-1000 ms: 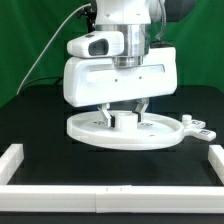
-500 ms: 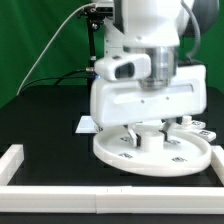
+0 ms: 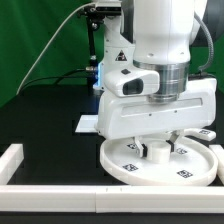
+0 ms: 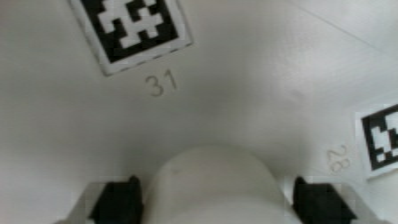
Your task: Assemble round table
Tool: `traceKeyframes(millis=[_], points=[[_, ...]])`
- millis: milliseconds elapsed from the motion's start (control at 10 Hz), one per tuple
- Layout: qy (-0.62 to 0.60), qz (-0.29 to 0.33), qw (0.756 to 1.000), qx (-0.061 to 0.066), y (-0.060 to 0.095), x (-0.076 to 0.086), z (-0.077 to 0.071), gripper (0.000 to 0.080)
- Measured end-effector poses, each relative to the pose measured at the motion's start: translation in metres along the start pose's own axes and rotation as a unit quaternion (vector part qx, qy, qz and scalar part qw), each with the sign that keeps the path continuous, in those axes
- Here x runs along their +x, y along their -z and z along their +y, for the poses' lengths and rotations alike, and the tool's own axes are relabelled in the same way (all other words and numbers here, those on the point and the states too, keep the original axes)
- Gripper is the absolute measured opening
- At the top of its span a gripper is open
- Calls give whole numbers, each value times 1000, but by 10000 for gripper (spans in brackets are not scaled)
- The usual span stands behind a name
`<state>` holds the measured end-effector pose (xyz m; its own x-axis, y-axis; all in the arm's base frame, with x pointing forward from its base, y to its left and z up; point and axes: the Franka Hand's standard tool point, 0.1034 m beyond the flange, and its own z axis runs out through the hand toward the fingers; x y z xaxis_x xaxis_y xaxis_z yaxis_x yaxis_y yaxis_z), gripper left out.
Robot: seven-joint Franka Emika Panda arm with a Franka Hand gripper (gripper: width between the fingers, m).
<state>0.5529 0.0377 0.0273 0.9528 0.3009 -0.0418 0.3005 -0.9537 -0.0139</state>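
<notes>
The large white round disc (image 3: 128, 164) is held at the front of the exterior view's right, against the border rail. The short thick cylinder leg (image 3: 157, 153) stands upright at its centre. My gripper (image 3: 160, 148) reaches straight down over it, one finger on each side of the leg, shut on it. In the wrist view the leg (image 4: 222, 185) fills the gap between the dark pads (image 4: 118, 200), above the tagged disc face (image 4: 249, 90). A small white part (image 3: 208, 133), probably the cross-shaped foot, peeks out behind the disc at the right.
The white border rail (image 3: 40, 188) runs along the front and up the left side (image 3: 14, 158). The marker board (image 3: 88, 124) lies behind the disc, mostly hidden by my arm. A green backdrop and cables stand behind the black table.
The disc with the leg has been carried and lowered by my gripper from the table's middle toward the front right corner, and is now held against the front rail.
</notes>
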Motion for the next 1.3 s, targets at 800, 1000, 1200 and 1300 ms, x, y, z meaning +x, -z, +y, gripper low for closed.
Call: traceKeyframes(millis=[800, 1000, 1200, 1300], points=[[-17, 0, 1000, 0, -17, -2, -1, 406], [-17, 0, 1000, 0, -17, -2, -1, 410], [-17, 0, 1000, 0, -17, -2, -1, 580], [-22, -3, 1000, 0, -16, -3, -2, 640]])
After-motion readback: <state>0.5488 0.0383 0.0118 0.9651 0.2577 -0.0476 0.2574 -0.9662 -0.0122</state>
